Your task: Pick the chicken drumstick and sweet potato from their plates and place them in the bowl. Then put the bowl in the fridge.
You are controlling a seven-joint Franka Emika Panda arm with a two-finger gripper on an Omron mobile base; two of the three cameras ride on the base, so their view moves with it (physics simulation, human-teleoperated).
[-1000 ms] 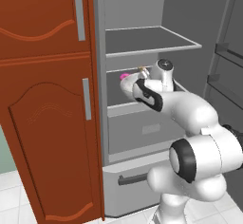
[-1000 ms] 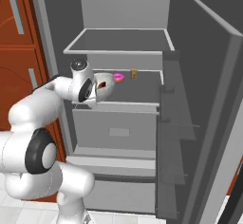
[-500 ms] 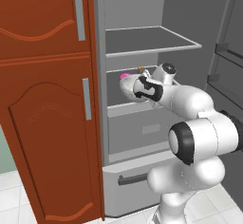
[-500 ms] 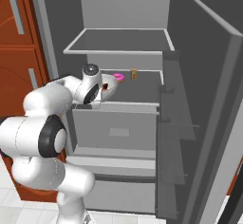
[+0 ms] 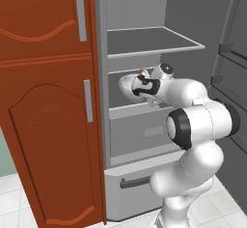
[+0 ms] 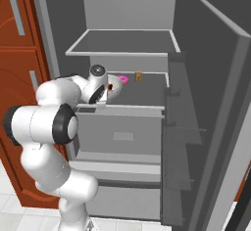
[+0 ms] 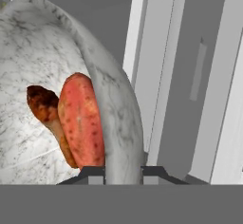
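The hand is closed on the rim of the bowl, one finger inside the wall and one outside. In the hand view, the sweet potato and the chicken drumstick lie together inside the bowl, touching each other. The bowl is held inside the open fridge, over the middle shelf and under the upper shelf. Far back on the middle shelf stand a pink thing and a small brown thing, just beyond the bowl. To the left is the reddish wooden cabinet. The open fridge door stands at the right. Below the shelf are the drawers, one with a bar handle.
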